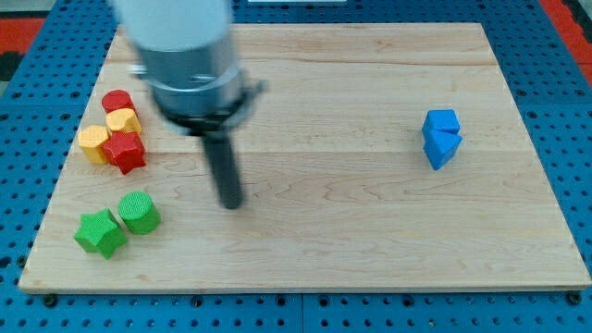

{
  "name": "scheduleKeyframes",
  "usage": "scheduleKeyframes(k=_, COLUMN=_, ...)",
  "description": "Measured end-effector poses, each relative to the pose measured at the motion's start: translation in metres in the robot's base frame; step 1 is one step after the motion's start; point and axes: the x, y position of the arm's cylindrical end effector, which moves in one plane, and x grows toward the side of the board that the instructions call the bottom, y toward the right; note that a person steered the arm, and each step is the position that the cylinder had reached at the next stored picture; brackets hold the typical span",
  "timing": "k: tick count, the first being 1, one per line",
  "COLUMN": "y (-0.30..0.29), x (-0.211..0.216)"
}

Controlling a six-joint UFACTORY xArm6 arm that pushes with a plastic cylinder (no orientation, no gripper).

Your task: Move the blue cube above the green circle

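The blue cube sits at the view's right, touching a blue triangular block just below it. The green circle, a short cylinder, lies at the view's lower left, next to a green star. My tip moves over the board right of the green circle, about a hundred pixels away, and far to the left of the blue cube. It touches no block.
A cluster at the view's left holds a red cylinder, a yellow block, another yellow block and a red star. The wooden board lies on a blue pegboard.
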Motion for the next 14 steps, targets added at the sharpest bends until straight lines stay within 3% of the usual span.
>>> scheduleKeyframes(k=1, y=0.151, x=0.009)
scheduleKeyframes(k=2, y=0.275, x=-0.009)
scheduleKeyframes(k=3, y=0.284, x=-0.073)
scheduleKeyframes(k=4, y=0.257, x=-0.127)
scheduleKeyframes(k=5, y=0.185, x=-0.113)
scheduleKeyframes(k=6, y=0.071, x=-0.075)
scheduleKeyframes(k=8, y=0.09, x=-0.006)
scheduleKeyframes(k=9, y=0.017, x=0.012)
scheduleKeyframes(k=10, y=0.022, x=0.018)
scheduleKeyframes(k=11, y=0.047, x=-0.004)
scheduleKeyframes(k=12, y=0.009, x=-0.045)
scheduleKeyframes(k=13, y=-0.059, x=-0.01)
scheduleKeyframes(k=14, y=-0.055, x=-0.012)
